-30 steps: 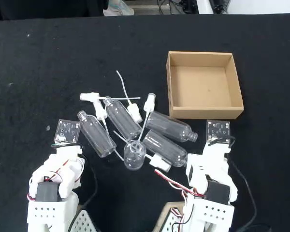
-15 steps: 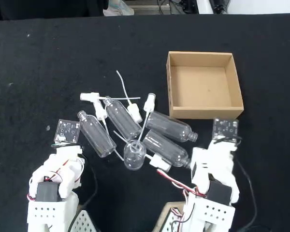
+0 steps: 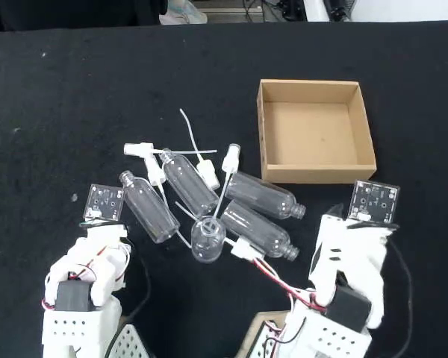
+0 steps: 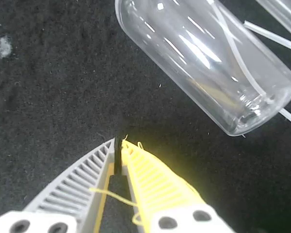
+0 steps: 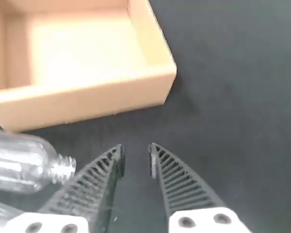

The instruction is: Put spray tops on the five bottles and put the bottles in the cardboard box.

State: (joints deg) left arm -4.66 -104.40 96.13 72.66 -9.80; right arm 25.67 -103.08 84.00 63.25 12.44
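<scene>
Several clear bottles lie in a cluster mid-table, among them one (image 3: 149,207) nearest the left arm (image 3: 86,268) and one (image 3: 255,228) nearest the right arm (image 3: 351,261). Another bottle (image 3: 208,239) stands upright. White spray tops (image 3: 207,173) with thin tubes lie loose among them. The cardboard box (image 3: 367,127) sits empty at the back right. My left gripper (image 4: 120,144) is shut on nothing, just short of a bottle's base (image 4: 208,63). My right gripper (image 5: 136,154) is nearly shut over the cloth, below the box's near right corner (image 5: 155,73), with a bottle's threaded neck (image 5: 63,167) beside it.
A black cloth (image 3: 60,89) covers the whole table. The two arm bases stand at the near edge, with loose wires (image 3: 272,277) between them. Bare cloth lies left of the bottles and to the right of the box.
My right arm has swung to the right, away from the bottles, and now points at the cloth by the box's near right corner. The left arm and the bottles have stayed put.
</scene>
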